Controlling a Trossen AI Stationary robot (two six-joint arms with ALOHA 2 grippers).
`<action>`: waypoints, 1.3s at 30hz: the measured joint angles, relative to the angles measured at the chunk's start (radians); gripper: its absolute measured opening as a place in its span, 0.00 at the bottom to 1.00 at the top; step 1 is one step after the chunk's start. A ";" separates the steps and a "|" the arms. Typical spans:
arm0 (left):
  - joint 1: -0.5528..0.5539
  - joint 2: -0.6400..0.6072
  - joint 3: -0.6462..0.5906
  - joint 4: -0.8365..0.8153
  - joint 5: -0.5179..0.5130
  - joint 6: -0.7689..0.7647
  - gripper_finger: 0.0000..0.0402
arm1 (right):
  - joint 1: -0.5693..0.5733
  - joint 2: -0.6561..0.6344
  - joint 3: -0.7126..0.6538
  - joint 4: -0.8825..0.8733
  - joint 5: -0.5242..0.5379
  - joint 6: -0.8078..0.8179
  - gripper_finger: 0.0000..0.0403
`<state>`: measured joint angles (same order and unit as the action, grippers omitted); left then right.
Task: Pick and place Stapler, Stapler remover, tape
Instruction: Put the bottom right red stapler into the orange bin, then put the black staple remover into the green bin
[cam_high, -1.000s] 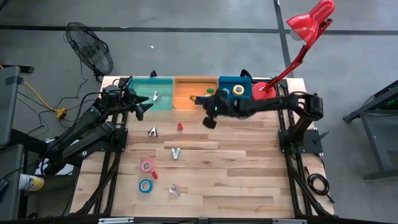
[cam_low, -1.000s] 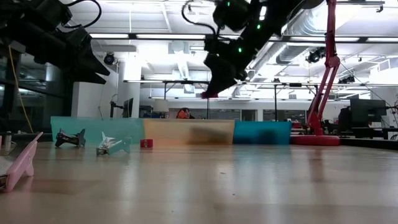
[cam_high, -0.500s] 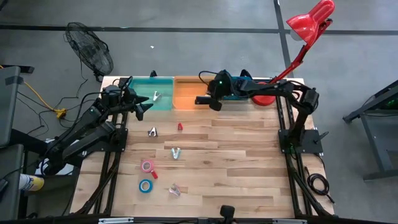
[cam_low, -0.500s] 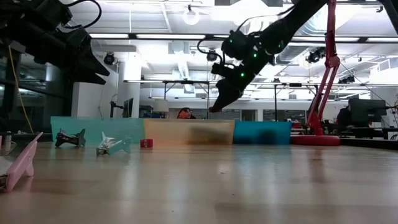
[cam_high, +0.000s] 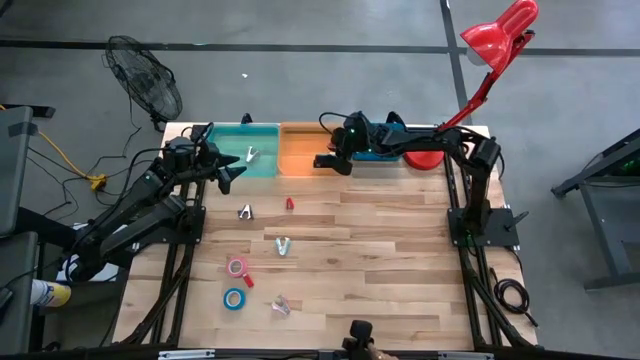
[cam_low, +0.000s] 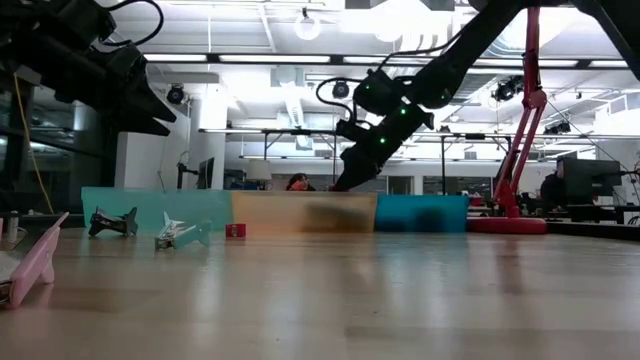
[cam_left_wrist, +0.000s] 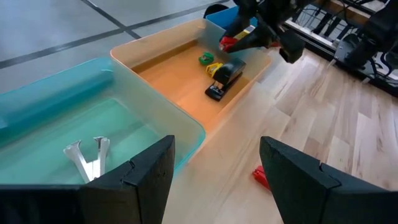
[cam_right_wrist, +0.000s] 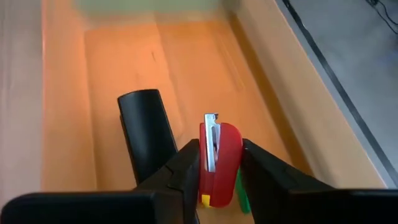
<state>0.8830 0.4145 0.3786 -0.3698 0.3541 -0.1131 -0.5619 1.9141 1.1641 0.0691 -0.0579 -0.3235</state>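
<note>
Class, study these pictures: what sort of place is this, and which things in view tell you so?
Probably a robotics lab or workshop in a large open industrial hall. Two robot arms are mounted at a wooden worktable with coloured sorting bins; the floor around is bare concrete; the low view shows exposed ceiling ducts and strip lights.

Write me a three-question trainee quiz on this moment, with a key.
1. The right gripper, shut on a small red stapler, hangs above which tray?
A. the teal tray
B. the orange tray
C. the blue tray

2. True or false: the black stapler lies on the bare table.

3. Fill in: the left gripper holds nothing, and its fingers are ____.

Key:
1. B
2. False. It lies inside the orange tray.
3. open
</note>
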 joint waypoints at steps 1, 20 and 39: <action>0.000 0.000 0.000 0.000 0.000 0.000 0.58 | 0.000 0.000 0.000 0.000 0.003 0.000 0.25; 0.000 0.000 0.000 0.000 0.002 0.000 0.58 | 0.000 -0.005 0.000 -0.016 -0.001 0.056 0.48; 0.000 0.000 0.000 -0.002 -0.061 0.001 0.58 | 0.120 -0.393 0.000 -0.441 0.069 0.229 0.57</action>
<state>0.8833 0.4145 0.3786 -0.3718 0.2935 -0.1120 -0.4422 1.5215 1.1641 -0.3718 0.0113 -0.0949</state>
